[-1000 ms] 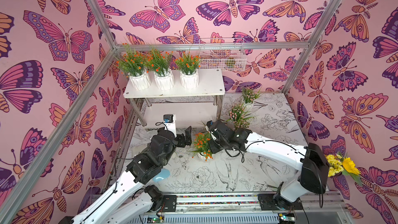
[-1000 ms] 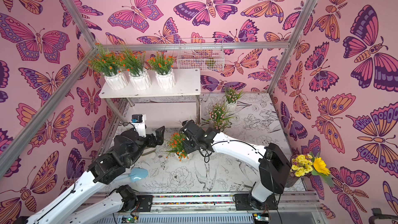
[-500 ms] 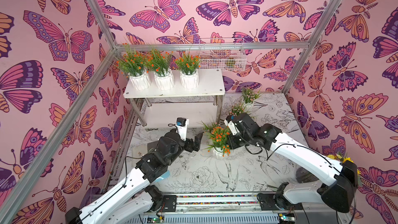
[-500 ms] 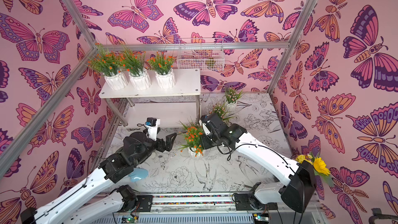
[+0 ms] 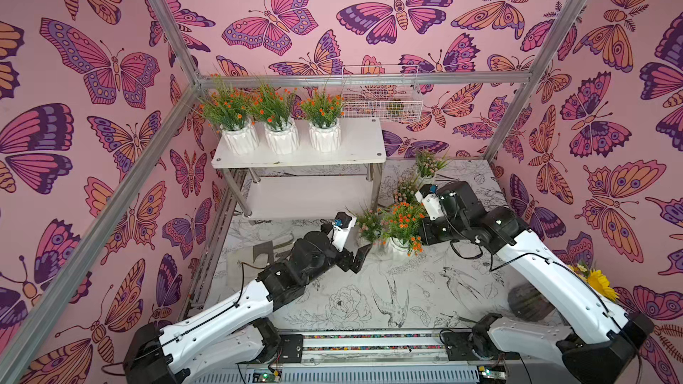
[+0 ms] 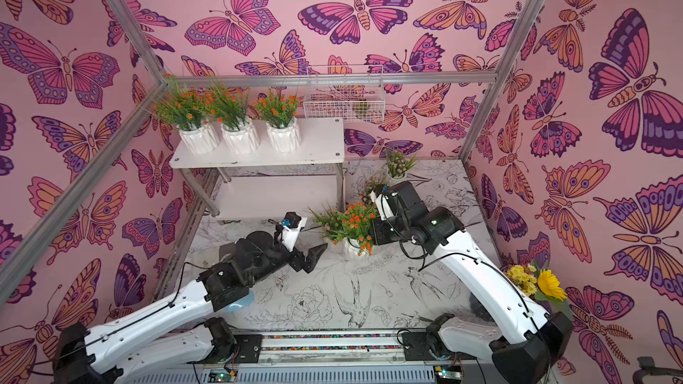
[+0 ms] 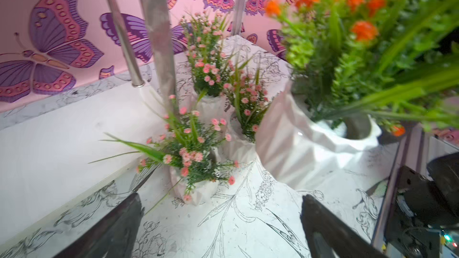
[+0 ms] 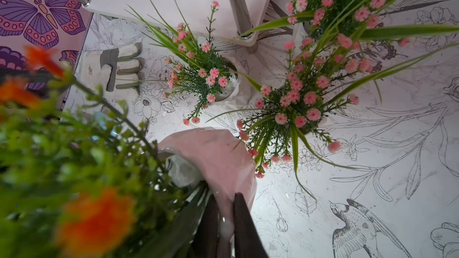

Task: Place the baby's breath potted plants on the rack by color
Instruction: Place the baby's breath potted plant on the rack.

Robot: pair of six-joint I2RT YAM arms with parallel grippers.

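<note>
Orange plant (image 5: pixel 403 221) foliage screens right claw (image 8: pixel 226 209)

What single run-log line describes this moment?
right end effector: shut on orange-flowered plant in white ribbed pot | left end effector: open, empty | white two-tier rack top: three orange plants

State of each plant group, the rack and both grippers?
rack: upright, top tier partly filled
three orange plants: upright in a row on the rack's top tier
fourth orange plant: tilted, off the rack, gripped at its pot rim
three pink plants: standing on the table by the rack's leg
left gripper: open, empty
right gripper: shut on the fourth orange plant's pot rim
</note>
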